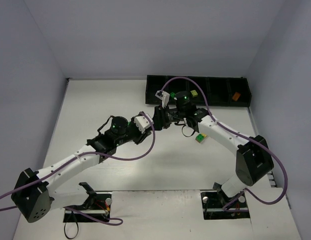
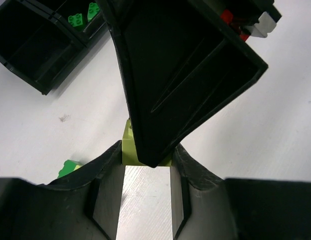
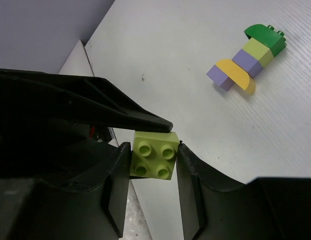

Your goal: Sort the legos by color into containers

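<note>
Only the right wrist view shows the four round studs on the glossy lime brick (image 3: 152, 160) clamped in the right pincer (image 3: 153, 150). The left wrist view shows the left pincer (image 2: 147, 150) pinching it too, near the tabletop's (image 1: 95, 105) far edge.

Count's in: two arms, left arm (image 1: 70, 162) and right arm (image 1: 225, 132), one black tray (image 1: 220, 78) of five compartments at the far edge of the table (image 1: 105, 100), one lime brick (image 3: 152, 160), one loose stack (image 3: 245, 60) of five pieces, two green bricks (image 2: 75, 20) (image 2: 92, 7) and one orange brick (image 1: 236, 95) in the tray.
</note>
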Controlling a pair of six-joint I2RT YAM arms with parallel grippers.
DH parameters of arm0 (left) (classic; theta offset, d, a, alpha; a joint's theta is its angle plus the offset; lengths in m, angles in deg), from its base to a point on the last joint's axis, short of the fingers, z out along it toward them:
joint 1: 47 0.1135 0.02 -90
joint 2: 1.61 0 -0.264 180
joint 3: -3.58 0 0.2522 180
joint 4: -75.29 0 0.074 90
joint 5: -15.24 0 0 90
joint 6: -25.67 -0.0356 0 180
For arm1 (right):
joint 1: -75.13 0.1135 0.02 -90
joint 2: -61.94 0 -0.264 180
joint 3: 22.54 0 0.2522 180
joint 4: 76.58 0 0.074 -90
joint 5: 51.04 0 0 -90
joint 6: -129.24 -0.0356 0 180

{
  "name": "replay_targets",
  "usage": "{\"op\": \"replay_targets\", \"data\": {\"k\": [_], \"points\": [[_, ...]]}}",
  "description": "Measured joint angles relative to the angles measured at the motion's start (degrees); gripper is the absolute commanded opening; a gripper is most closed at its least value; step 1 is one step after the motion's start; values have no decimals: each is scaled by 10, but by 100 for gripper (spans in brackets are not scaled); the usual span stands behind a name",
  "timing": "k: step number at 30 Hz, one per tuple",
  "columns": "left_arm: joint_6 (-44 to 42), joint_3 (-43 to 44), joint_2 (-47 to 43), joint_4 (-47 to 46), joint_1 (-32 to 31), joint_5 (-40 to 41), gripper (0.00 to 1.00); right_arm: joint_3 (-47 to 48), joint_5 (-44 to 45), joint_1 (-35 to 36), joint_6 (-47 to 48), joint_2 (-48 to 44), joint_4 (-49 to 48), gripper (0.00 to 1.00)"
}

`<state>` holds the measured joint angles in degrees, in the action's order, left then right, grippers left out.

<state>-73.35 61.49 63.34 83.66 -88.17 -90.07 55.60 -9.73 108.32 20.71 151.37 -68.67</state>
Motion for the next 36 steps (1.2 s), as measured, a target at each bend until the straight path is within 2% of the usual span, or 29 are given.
{"op": "replay_targets", "data": {"k": [2,3,6,7,10,11,12,17,24,31,32,33,35,36], "points": [[1,0,3,-4,0,3,38,0,5,-1,1,0,0,0],[2,0,4,-5,0,6,51,0,7,-1,2,0,-2,0],[15,0,3,-16,0,26,68,0,28,-7,19,0,3,0],[21,0,3,-18,0,36,69,0,38,-14,24,0,5,0],[47,0,3,-17,0,69,72,2,85,-49,41,0,12,0],[59,0,3,-15,0,81,74,9,135,-82,53,0,17,0],[73,0,3,-13,0,96,74,9,137,-83,53,0,17,0],[153,14,6,37,1,179,75,68,309,-153,95,25,27,0],[285,67,32,149,8,275,76,193,505,-201,128,154,14,3],[382,106,76,231,15,316,76,301,584,-223,137,305,13,9],[393,109,83,239,16,319,76,313,590,-225,139,324,14,13],[401,113,91,248,17,322,76,324,593,-228,139,339,14,24],[417,120,106,260,19,325,76,340,595,-233,140,364,14,35],[423,123,113,265,20,327,76,345,594,-234,140,372,14,47]]}}
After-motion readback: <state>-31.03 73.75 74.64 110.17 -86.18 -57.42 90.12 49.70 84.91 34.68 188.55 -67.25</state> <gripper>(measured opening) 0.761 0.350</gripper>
